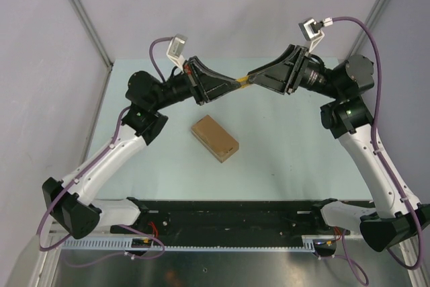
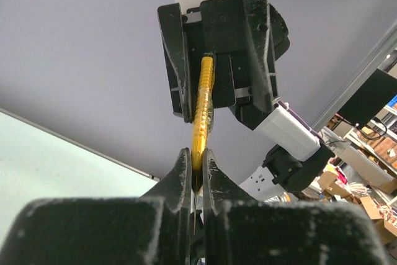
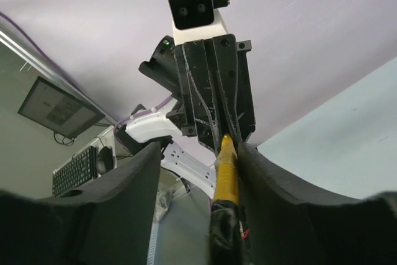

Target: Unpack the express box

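The express box [image 1: 215, 138] lies flat and closed on the pale table [image 1: 289, 166], nearest the arm bases, with neither arm touching it. Beyond the box, the left gripper [image 1: 234, 84] pinches one end of a yellow utility knife [image 1: 243, 83] between fingers pressed together. Farther right of the box, the right gripper [image 1: 253, 80] faces it tip to tip, fingers spread around the knife's other end, one finger against it and the other apart.
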`<action>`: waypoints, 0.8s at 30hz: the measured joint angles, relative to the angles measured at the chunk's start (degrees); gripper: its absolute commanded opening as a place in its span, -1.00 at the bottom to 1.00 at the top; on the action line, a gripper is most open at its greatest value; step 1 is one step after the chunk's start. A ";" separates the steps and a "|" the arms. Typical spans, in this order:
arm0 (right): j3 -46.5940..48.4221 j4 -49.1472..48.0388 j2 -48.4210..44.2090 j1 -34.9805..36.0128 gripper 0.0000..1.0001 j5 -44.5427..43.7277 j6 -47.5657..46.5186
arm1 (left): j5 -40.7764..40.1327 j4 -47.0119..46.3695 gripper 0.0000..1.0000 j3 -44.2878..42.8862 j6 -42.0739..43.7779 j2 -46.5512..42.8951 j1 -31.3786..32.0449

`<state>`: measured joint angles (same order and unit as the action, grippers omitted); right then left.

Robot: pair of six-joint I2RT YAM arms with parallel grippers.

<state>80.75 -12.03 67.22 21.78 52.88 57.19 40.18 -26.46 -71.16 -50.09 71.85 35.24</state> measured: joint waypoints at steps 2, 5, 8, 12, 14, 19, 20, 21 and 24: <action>-0.04 0.22 0.07 0.00 0.04 -0.15 -0.22 | 0.20 -0.02 -1.00 -0.33 0.00 0.00 0.04; -0.07 0.48 0.13 0.00 0.16 -0.33 -0.31 | 0.46 0.00 -1.00 -0.52 0.02 0.00 0.02; -0.07 1.09 0.13 0.17 0.35 -0.13 -0.68 | 0.28 0.44 -1.00 -0.52 0.13 0.00 -0.02; -0.04 2.84 0.13 0.57 0.29 0.33 -2.49 | -0.28 1.49 -0.99 -0.52 0.17 0.00 -0.24; -0.07 4.11 0.11 0.59 0.21 0.44 -3.48 | -0.50 2.01 -1.00 -0.52 0.20 0.02 -0.31; -0.07 5.79 0.11 0.46 0.01 0.42 -4.68 | -0.39 2.23 -1.00 -0.52 0.55 0.00 -0.28; -0.07 6.01 0.11 0.39 -0.02 0.39 -4.83 | -0.31 2.23 -1.00 -0.55 0.55 0.00 -0.28; -0.07 6.16 0.11 0.37 -0.04 0.39 -4.87 | -0.28 2.25 -1.00 -0.55 0.57 0.00 -0.31; -0.07 6.64 0.11 0.35 -0.09 0.39 -5.05 | 0.15 2.34 -1.00 -0.52 0.57 -0.04 -0.28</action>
<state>80.68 -5.39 67.33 22.13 53.28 52.14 40.34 -24.12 -71.68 -49.52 71.81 34.96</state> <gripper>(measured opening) 0.479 0.061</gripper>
